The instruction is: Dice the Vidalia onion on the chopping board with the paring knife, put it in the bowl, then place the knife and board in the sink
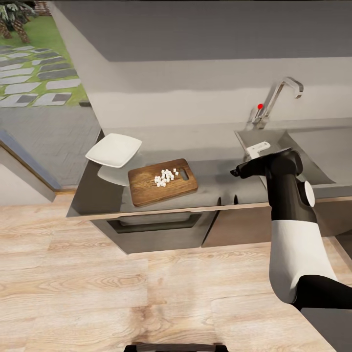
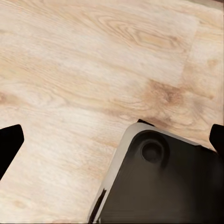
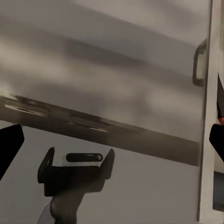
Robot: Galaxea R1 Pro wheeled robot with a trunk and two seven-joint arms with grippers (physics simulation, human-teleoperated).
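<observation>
The brown chopping board [image 1: 146, 188] lies on the grey countertop [image 1: 215, 171], with a small heap of white diced onion [image 1: 166, 177] near its slot hole. Just left of the board is the white bowl [image 1: 113, 149]. The sink [image 1: 298, 146] with its chrome tap [image 1: 274, 98] is at the right. My right gripper [image 1: 235, 172] [image 3: 112, 140] hovers over the counter between board and sink, open and holding nothing. The left gripper [image 2: 112, 140] is open over the wood floor. I cannot make out the paring knife.
A dark drawer front with a bar handle [image 1: 156, 222] sits below the board. The counter's left end [image 1: 80, 195] drops off towards an opening onto a paved garden. My robot base [image 2: 158, 186] is below the left gripper. Light wood floor [image 1: 122, 288] spreads before the cabinets.
</observation>
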